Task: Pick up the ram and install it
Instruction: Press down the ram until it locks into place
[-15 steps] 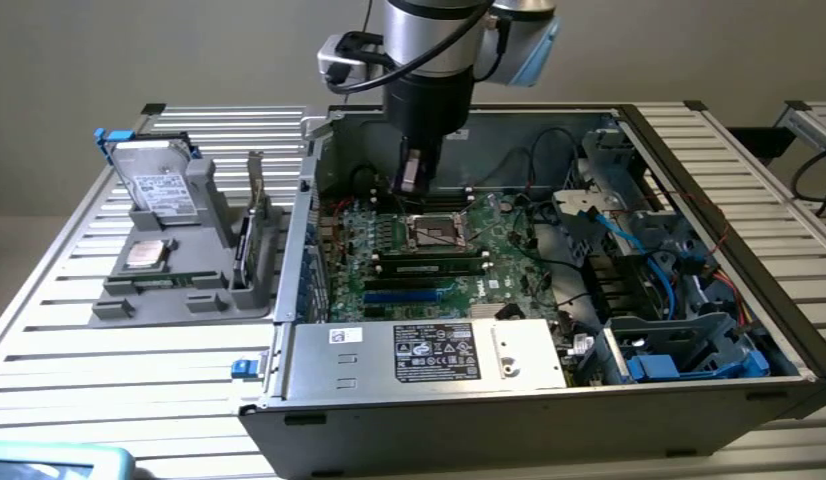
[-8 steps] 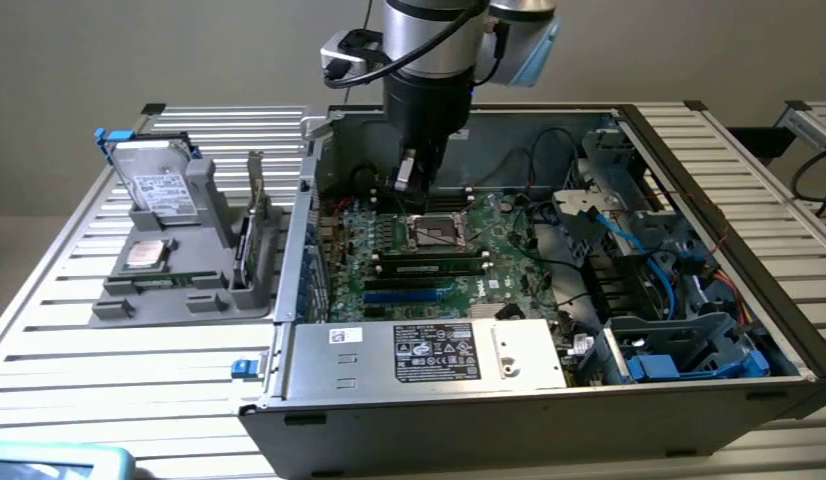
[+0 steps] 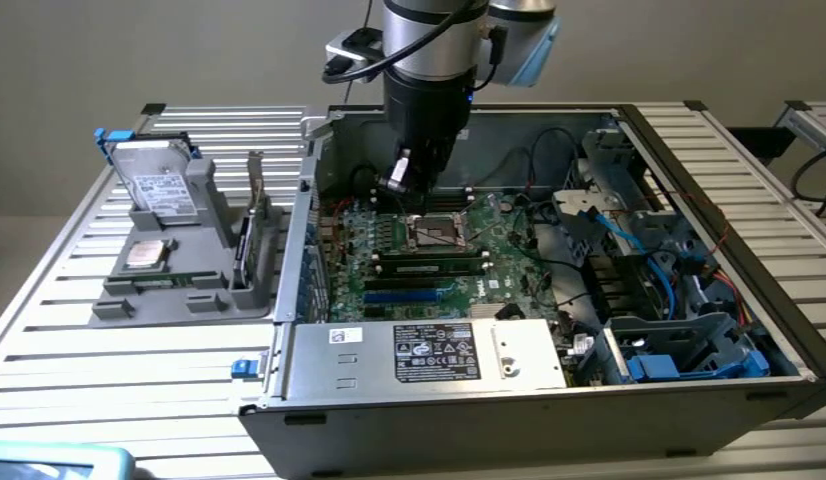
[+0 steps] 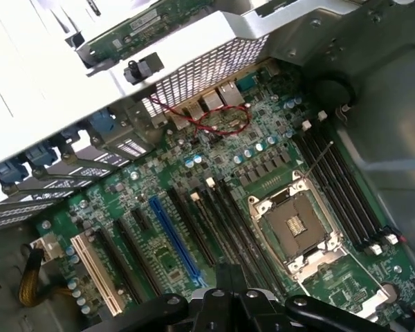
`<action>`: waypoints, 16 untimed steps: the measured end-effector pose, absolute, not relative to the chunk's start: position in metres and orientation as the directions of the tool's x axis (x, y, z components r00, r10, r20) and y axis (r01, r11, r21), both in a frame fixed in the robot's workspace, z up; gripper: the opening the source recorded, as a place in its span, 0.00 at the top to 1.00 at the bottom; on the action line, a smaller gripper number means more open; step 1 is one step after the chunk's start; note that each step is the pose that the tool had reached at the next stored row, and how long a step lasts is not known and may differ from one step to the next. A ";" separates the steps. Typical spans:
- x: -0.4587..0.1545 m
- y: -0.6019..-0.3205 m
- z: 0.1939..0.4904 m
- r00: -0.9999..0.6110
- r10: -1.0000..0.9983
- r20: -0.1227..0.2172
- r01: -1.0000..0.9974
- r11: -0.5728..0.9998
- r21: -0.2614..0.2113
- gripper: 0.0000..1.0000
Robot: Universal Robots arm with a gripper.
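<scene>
We see our arm (image 3: 433, 35) as a stout silver-grey tube with polished metal sheen, capped at the joints by pale blue-grey covers. A black cable (image 3: 495, 45) loops beside the wrist, and a small grey box-like module (image 3: 356, 47) juts from the side. Below, the body turns matt black and narrows toward the gripper (image 3: 401, 180). In the wrist view the gripper (image 4: 232, 301) shows black rounded links with round pivot bolts.

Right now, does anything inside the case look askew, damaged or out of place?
Nothing looks damaged or spilled. The ram appears to lie level in its slot, and the processor socket beside it stands empty.
</scene>
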State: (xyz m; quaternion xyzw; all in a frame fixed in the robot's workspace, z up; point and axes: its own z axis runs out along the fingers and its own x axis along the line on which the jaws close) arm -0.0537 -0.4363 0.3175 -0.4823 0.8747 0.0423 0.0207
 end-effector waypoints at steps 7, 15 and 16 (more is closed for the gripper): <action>-0.054 -0.436 0.315 -0.632 -0.771 -0.080 -0.775 0.630 0.056 0.89; -0.054 -0.436 0.312 -0.734 -0.674 -0.082 -0.679 0.732 0.058 0.89; -0.054 -0.436 0.312 -0.745 -0.661 -0.083 -0.666 0.744 0.058 0.89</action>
